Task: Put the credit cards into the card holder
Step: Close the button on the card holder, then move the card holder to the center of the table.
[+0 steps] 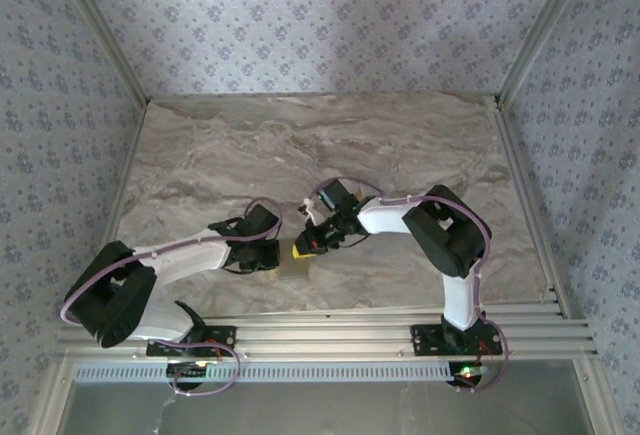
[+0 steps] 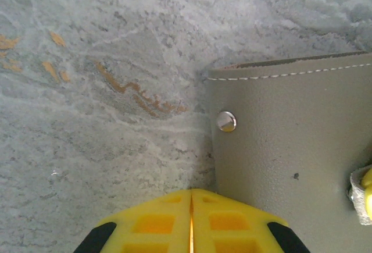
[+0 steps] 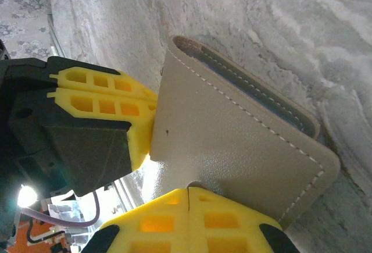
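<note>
The card holder (image 3: 232, 142) lies closed on the table (image 2: 104, 119), wedged between my two claws. From my right claw (image 3: 189, 193) it sits straight ahead, its gray face spreading up and to the right. My fingertips rest against its near edge. Those jaws are pressed together with just a thin seam between them, and they pinch the holder's small tab. White stitching (image 3: 250, 113) runs around the holder's border. Along its far edge a strip of darker blue-gray lining peeks out from between the two leaves.

My left claw (image 2: 190, 198) is also closed tight, finger against finger, with nothing between them. From there the holder is just ahead and to the right, with its left edge running down to meet my right-hand finger. A small metal snap (image 2: 226, 121) sits near that edge, a little ahead of my fingertips. To the left of this claw and beyond it is bare marbled tabletop with a few rust-colored veins.
</note>
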